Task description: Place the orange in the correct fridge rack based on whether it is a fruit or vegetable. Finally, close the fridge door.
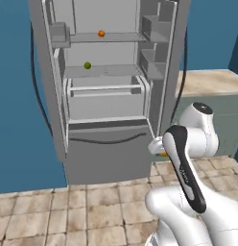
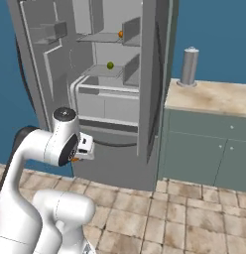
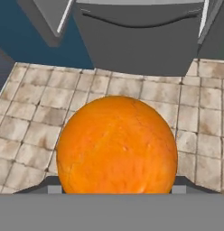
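We are mid-carry: the fridge (image 1: 106, 144) stands open ahead of and above the pincer (image 3: 114, 187), its fridge door (image 1: 161, 72) swung out just above and beyond it. The upper shelf (image 1: 116, 37), high above the pincer, bears a small orange-coloured ball (image 1: 101, 33); the lower shelf (image 1: 111, 71) bears a green ball (image 1: 87, 65). The pincer holds the orange (image 3: 116, 146) low over the floor. Next, we judge, comes a lift up between the doors, clear of the door bins and drawer edge.
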